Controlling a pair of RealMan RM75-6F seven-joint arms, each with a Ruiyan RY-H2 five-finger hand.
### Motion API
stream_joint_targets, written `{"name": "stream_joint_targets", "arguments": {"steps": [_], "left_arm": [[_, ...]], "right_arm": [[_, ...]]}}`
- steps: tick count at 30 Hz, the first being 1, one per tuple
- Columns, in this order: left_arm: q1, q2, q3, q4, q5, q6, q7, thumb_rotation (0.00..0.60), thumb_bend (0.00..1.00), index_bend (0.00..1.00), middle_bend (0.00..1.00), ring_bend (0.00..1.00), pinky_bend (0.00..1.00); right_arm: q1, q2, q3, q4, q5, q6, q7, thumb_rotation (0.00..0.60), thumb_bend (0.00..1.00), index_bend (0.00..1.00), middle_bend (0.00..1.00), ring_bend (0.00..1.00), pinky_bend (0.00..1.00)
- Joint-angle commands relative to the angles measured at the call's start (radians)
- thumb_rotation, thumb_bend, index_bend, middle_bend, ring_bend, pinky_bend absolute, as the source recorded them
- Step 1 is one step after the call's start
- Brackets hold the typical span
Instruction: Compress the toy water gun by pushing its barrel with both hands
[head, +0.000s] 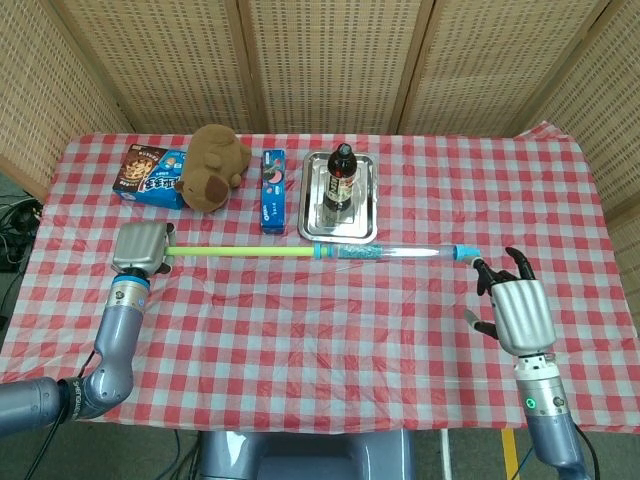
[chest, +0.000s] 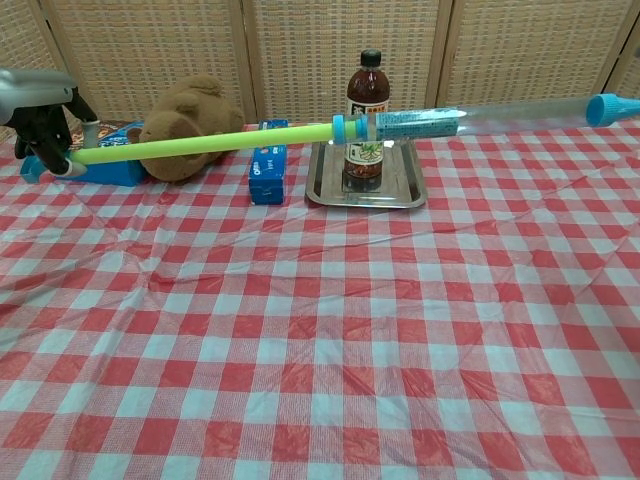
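Note:
The toy water gun hangs lifted above the checked tablecloth and lies left to right. It has a yellow-green rod (head: 240, 251) (chest: 200, 143), a blue collar, a clear barrel (head: 385, 253) (chest: 500, 113) with a teal label, and a blue tip (head: 465, 252) (chest: 608, 107). My left hand (head: 140, 247) (chest: 38, 112) grips the rod's left end. My right hand (head: 514, 306) shows only in the head view. It sits just right of and below the blue tip with its fingers spread and holds nothing. I cannot tell whether a fingertip touches the tip.
Along the far side stand a snack box (head: 150, 175), a brown plush toy (head: 215, 165) (chest: 185, 130), a blue cookie box (head: 272, 190) (chest: 267, 165) and a dark bottle (head: 341, 178) (chest: 367, 95) on a steel tray (head: 340, 228) (chest: 392, 190). Wicker screens stand behind the table.

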Motion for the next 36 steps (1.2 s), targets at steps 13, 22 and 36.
{"name": "stream_joint_targets", "arguments": {"steps": [13,22,36], "left_arm": [[-0.093,0.036,-0.016,-0.086,-0.117,0.08,0.123,0.6,0.66,0.7,0.84,0.71,0.58],[-0.113,0.042,-0.007,-0.101,-0.146,0.092,0.129,0.6,0.66,0.7,0.84,0.71,0.58],[-0.107,0.079,0.017,-0.154,-0.116,0.115,0.109,0.6,0.66,0.7,0.84,0.71,0.58]], "right_arm": [[0.103,0.028,0.056,-0.146,0.228,-0.1,-0.152,0.6,0.15,0.34,0.73,0.71,0.22],[0.145,-0.003,0.064,-0.108,0.318,-0.085,-0.222,0.6,0.17,0.39,0.76,0.74,0.23],[0.164,-0.034,0.045,-0.053,0.334,-0.061,-0.197,0.6,0.2,0.46,0.89,0.85,0.3]]}}
